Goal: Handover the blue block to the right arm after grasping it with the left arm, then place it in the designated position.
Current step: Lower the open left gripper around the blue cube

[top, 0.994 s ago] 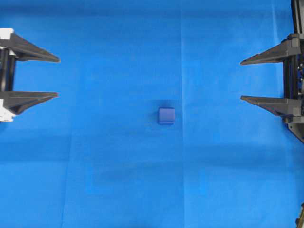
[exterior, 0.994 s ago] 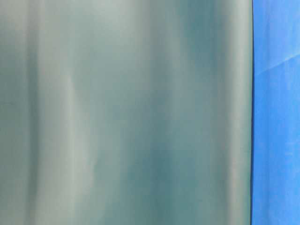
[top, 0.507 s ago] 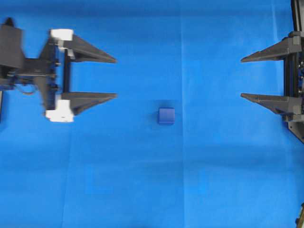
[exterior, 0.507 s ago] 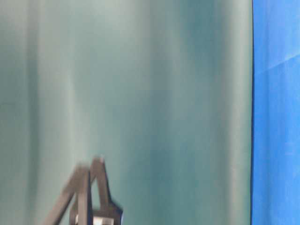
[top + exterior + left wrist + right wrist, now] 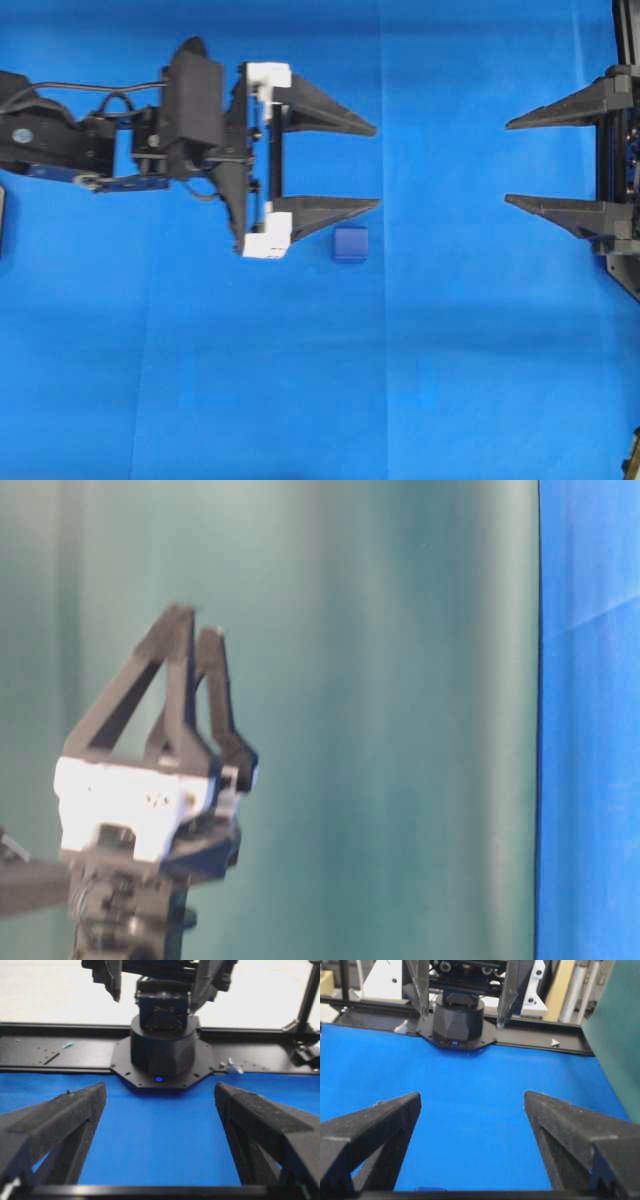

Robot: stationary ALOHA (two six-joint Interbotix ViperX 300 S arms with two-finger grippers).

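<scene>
The task is at its very first step, and nothing of it is finished yet. The blue block (image 5: 350, 244) lies on the blue cloth (image 5: 300, 380) that covers the tabletop, about in the middle of it and a little nearer to the front edge in the overhead view, untouched and free. The left pincer (image 5: 375, 166) is stretched out from the left edge toward the centre, with its two black fingers spread wide and nothing between them. In the overhead view the block sits just beside the tip of the lower finger (image 5: 330, 210), outside the gap and not between the fingers, so I judge that the pincer is not lined up with the block; whether it is above the cloth or close to it I cannot tell from this view. The right pincer (image 5: 508, 165) waits at the right edge, also wide open and empty, well apart from the block. What is left is everything: the grasp by the left arm, the handover to the right arm, and the placing. I see no container, tray or marked place on the cloth in any view, so the designated position cannot be identified from here.
</scene>
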